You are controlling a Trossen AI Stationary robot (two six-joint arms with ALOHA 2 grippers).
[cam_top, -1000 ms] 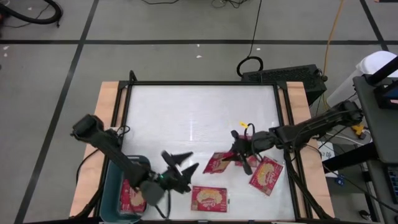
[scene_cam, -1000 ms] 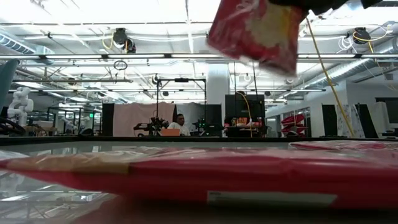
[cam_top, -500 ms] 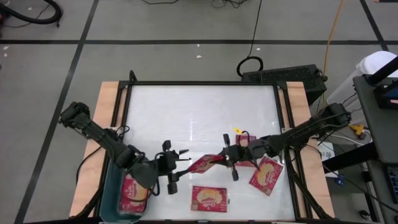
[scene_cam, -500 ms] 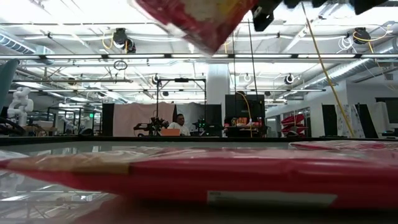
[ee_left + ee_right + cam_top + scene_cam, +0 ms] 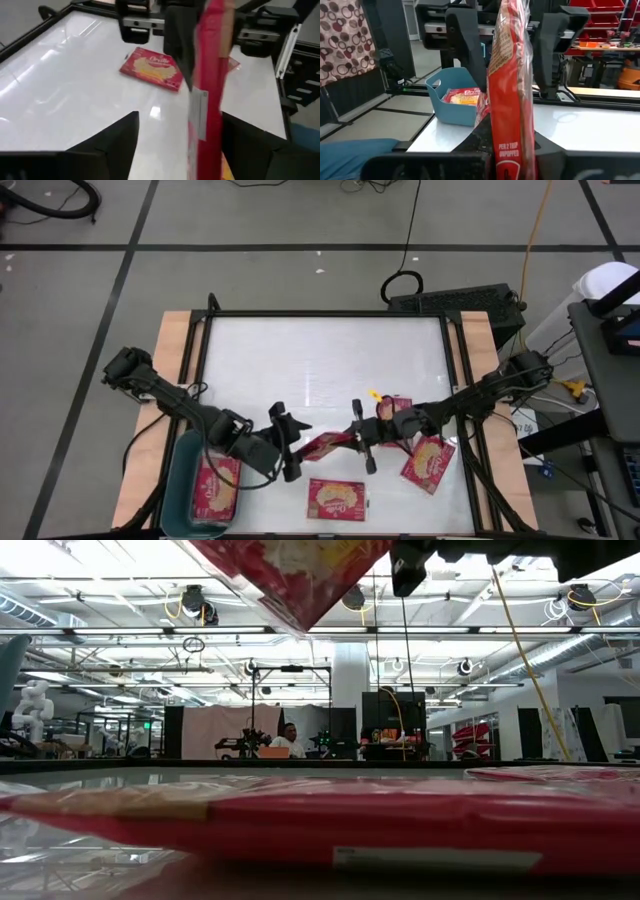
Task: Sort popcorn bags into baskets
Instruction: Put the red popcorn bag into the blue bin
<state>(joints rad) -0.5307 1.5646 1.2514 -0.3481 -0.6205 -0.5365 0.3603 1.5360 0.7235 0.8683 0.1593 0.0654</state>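
Step in hand: you are passing one flat red popcorn packet (image 5: 322, 445) from the right gripper (image 5: 361, 438) to the left gripper (image 5: 287, 442), in the air above the white table top (image 5: 320, 360), near its front middle.
Right gripper: its dark fingers are clamped on the packet's right end; hold that grip until the other side has closed.
Left gripper: its fingers stand apart on either side of the packet's left end and do not pinch it yet, judging by the left wrist view.
How to do it well: centre the edge between the fingers, close fully, then release on the right.
Destination: the teal-blue rectangular plastic bin (image 5: 181, 480) sits at the near left corner with packets already inside.
Left over: one red packet (image 5: 337, 499) lies near the front edge and two more to the right.
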